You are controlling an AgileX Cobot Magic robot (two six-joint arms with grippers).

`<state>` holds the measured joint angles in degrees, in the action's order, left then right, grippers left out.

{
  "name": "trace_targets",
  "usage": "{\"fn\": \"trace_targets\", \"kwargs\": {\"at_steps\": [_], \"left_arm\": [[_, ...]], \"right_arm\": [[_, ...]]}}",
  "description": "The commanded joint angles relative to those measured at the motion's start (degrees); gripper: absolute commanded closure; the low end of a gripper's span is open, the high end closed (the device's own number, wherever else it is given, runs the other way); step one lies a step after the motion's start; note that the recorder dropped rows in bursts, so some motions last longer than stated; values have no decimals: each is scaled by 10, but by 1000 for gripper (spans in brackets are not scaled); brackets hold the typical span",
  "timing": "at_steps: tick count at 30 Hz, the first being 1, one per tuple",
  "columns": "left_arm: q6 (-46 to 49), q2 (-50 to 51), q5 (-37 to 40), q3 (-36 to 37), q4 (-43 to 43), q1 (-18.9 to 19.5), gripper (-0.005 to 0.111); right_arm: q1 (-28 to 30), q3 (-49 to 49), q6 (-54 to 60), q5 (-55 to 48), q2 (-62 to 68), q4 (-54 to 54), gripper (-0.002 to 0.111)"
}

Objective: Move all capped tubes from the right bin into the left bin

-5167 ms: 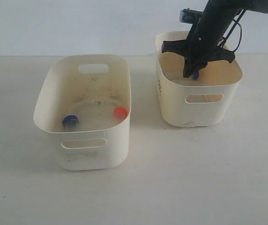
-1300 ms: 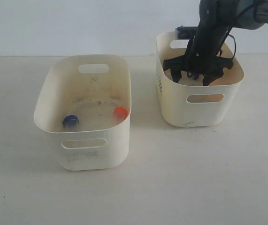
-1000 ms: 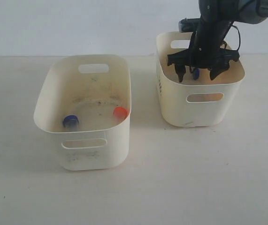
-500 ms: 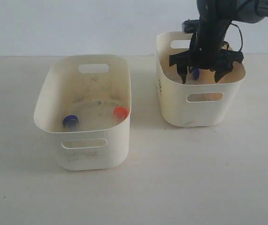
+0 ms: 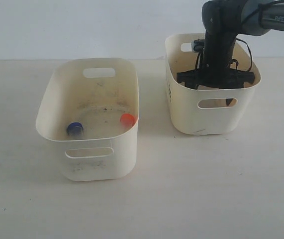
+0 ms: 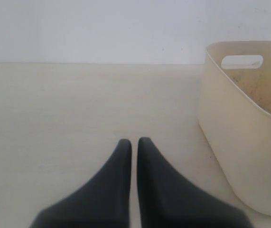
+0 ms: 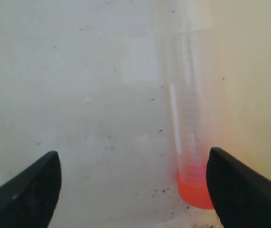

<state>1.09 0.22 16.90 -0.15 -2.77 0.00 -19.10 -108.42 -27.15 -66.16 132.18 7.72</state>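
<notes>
right hand spread wide, empty; orange-capped tube just beside it, apparently untouched.

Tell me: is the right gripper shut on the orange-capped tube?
No, the right gripper stands wide open, with the orange-capped tube lying ungripped between its spread jaws.

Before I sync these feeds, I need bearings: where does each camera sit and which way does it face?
Exterior: off the arms, looking down on left bin, right bin and right gripper down inside it.
Left wrist: low over the table, facing the left bin's side; shut left gripper shows.
Right wrist: inside the right bin, facing an orange-capped tube; open fingertips show.
Shared: exterior and left wrist both show the left bin.
</notes>
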Motion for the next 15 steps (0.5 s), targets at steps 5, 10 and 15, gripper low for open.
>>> {"fn": "trace_targets", "kwargs": {"at_steps": [5, 10, 15], "left_arm": [[-1, -2, 0, 2, -5, -2, 103], [-1, -2, 0, 2, -5, -2, 103], [-1, -2, 0, 2, -5, -2, 103]], "right_arm": [[20, 5, 12, -22, 20, -23, 30], [20, 5, 49, 2, 33, -74, 30], [20, 4, 74, 30, 32, -90, 30]]}}
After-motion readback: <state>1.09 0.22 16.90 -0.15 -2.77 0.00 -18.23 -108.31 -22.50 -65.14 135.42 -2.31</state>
